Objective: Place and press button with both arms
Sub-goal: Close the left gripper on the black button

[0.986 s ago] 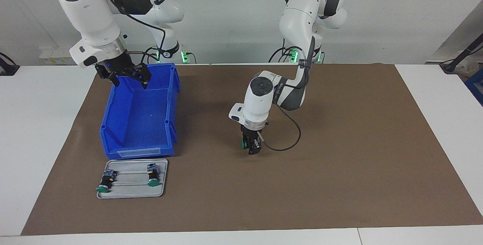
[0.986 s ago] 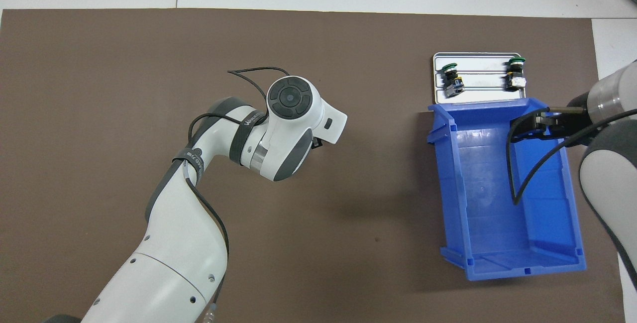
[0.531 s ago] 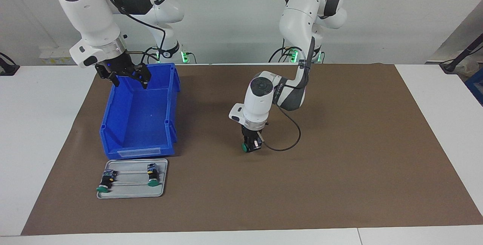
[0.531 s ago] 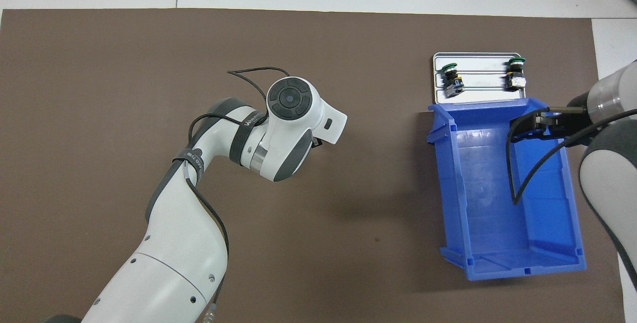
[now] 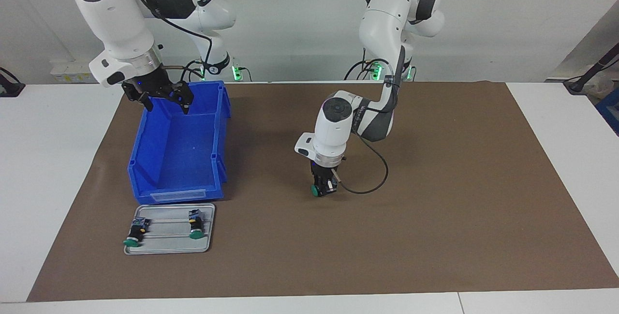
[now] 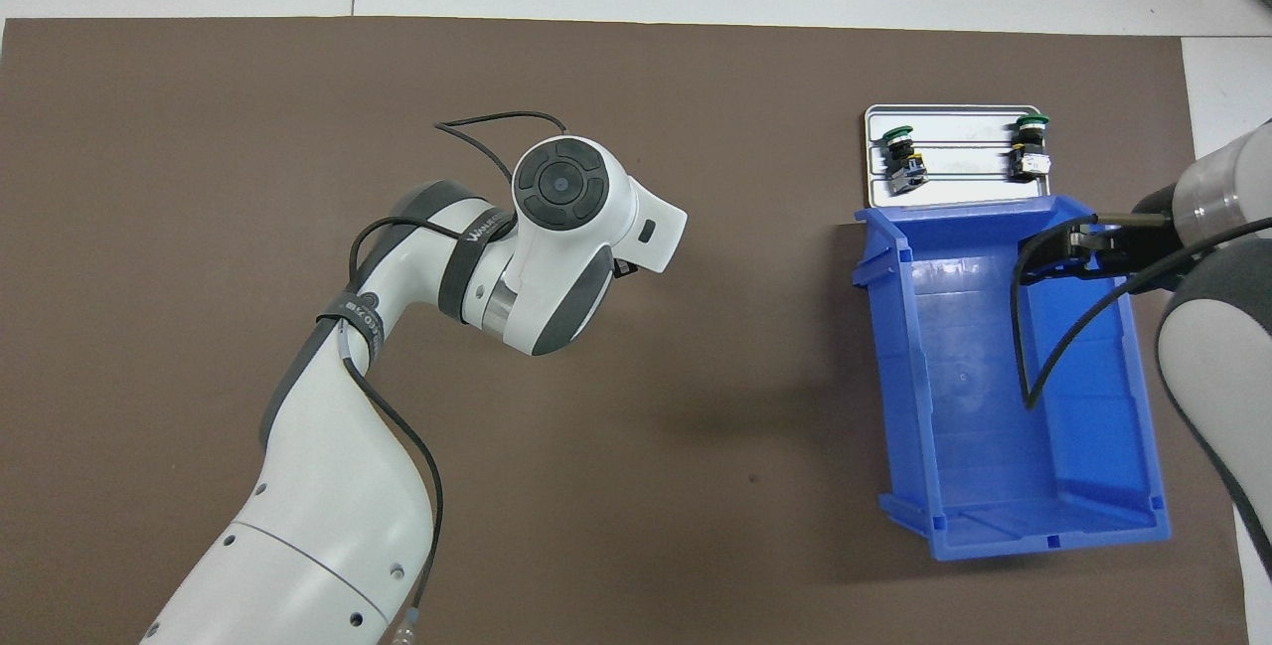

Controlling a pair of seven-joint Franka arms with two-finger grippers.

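The left gripper (image 5: 323, 188) is pinching the button (image 5: 316, 189) just over the middle of the brown mat (image 5: 435, 207). It is not set down or pressed yet. The right gripper (image 5: 164, 100) waits, spread wide, over the blue bin (image 5: 159, 188). From above, the left arm hides the button. Two more buttons lie on the tray (image 5: 167, 248).

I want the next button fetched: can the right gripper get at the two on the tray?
Probably yes: the right gripper hangs open over the bin, and the tray buttons lie uncovered beside it.
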